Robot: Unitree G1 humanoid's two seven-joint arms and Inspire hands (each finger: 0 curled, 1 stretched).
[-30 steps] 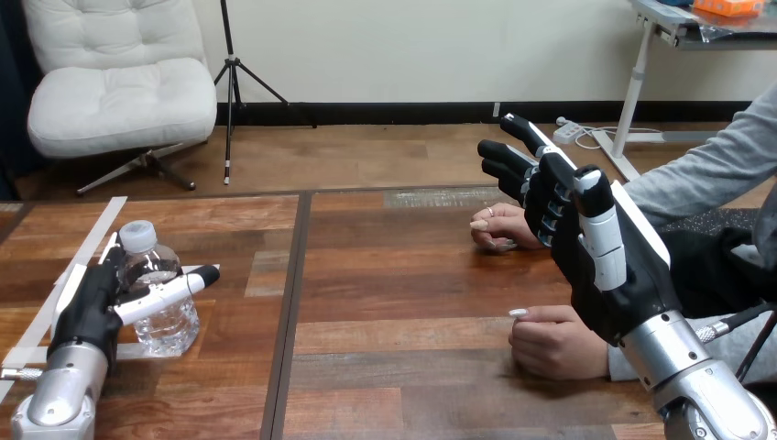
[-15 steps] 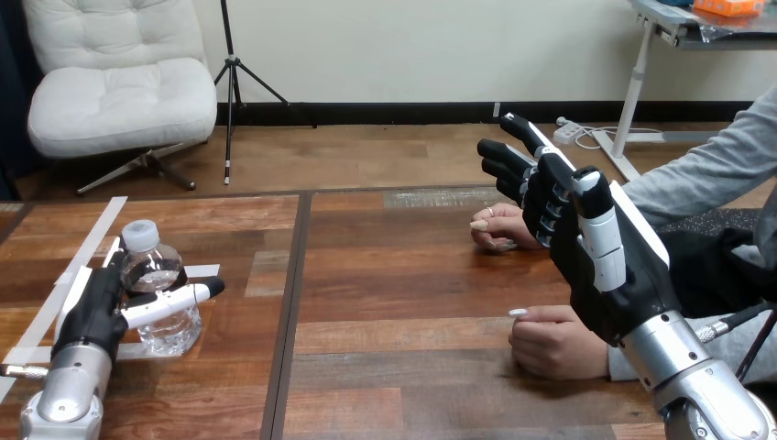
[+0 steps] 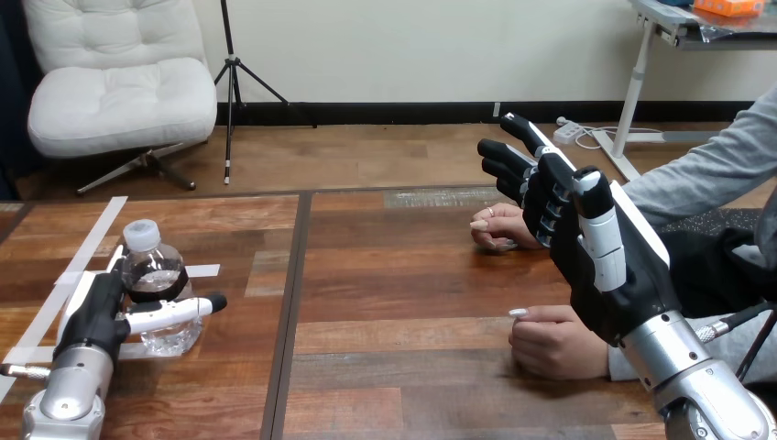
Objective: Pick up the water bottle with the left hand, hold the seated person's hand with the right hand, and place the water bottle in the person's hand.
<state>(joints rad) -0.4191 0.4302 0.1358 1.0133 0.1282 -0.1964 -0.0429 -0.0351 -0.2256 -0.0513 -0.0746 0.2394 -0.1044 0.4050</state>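
A small clear water bottle (image 3: pixel 154 273) with a white cap stands upright on the table's left part. My left hand (image 3: pixel 92 321) is right beside it on its left. The straight thumb reaches across the front of the bottle's lower half, and the fingers on the far side are mostly hidden. My right hand (image 3: pixel 596 266) hangs raised above the table at the right, open with its fingers stretched forward. The person's farther hand (image 3: pixel 499 229) rests on the table beyond it. Their nearer hand (image 3: pixel 550 344) lies loosely curled on the wood just below my right palm, apart from it.
White tape strips (image 3: pixel 87 243) run across the table's left part around the bottle. A dark seam (image 3: pixel 291 302) divides the wooden table top. The person's grey sleeve (image 3: pixel 705 174) comes in from the right edge.
My left hand has drawn down and toward me along the bottle, so the thumb now crosses it lower. The bottle, my right hand and the person's hands have stayed put.
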